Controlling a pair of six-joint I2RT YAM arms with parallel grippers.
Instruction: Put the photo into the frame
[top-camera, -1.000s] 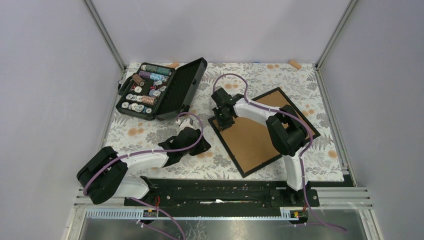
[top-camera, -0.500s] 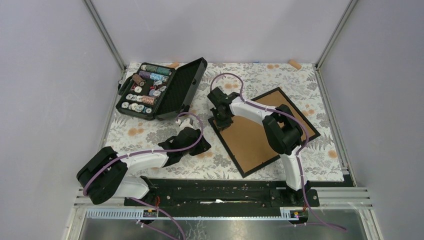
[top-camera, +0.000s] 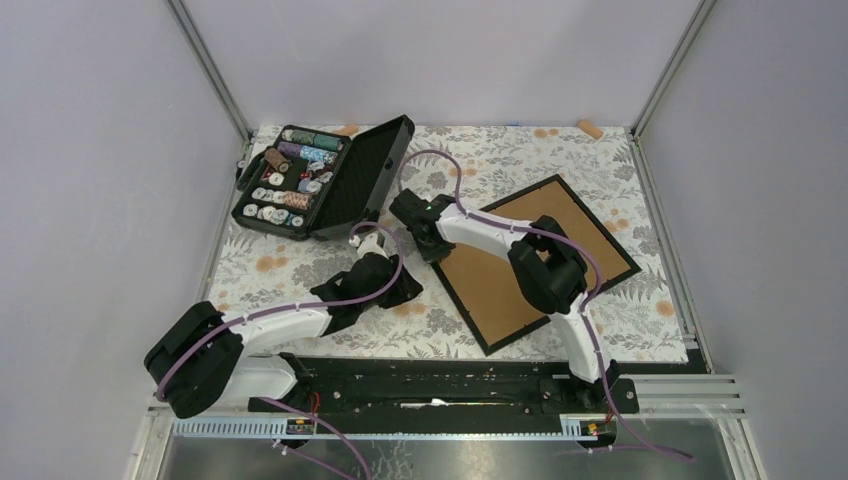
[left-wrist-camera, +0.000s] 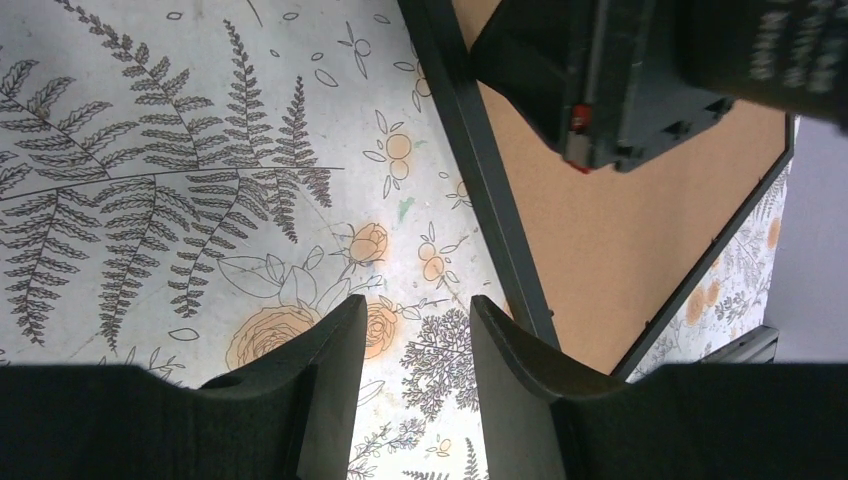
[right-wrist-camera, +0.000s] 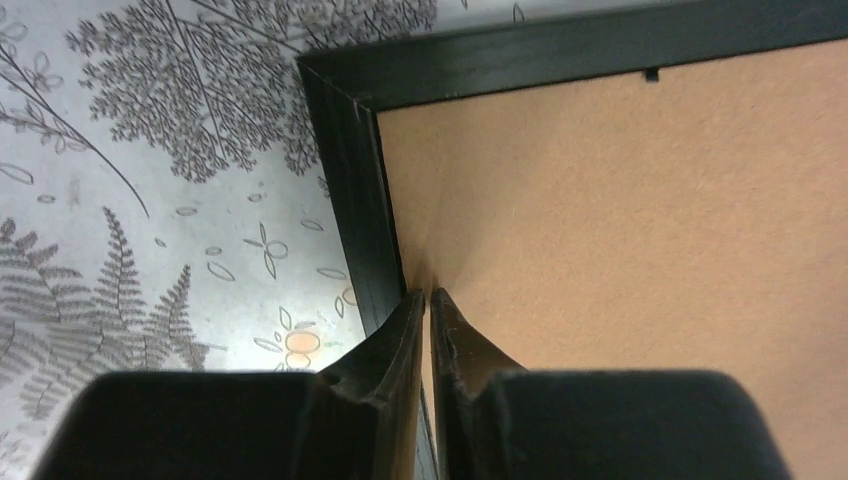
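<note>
Two claws hang low over the floral-patterned desk (top-camera: 290, 265). The large thin black rectangular picture frame (top-camera: 590, 235) lies at 3 o'clock of the desk's middle, brown board back upward, turned diagonally. The right claw (right-wrist-camera: 427, 296) is at the frame's 9 o'clock corner, its fingers almost together, tips at the seam where board meets black rail; whether they pinch anything I cannot tell. The left claw (left-wrist-camera: 415, 305), at 8 o'clock of that corner, stands apart and empty, just beside the frame's edge. An open black case of poker chips (top-camera: 320, 180) rests at 10 o'clock.

right fingers (right-wrist-camera: 393, 342) turned at frame (right-wrist-camera: 345, 170) corner, narrowed nearly together
</note>
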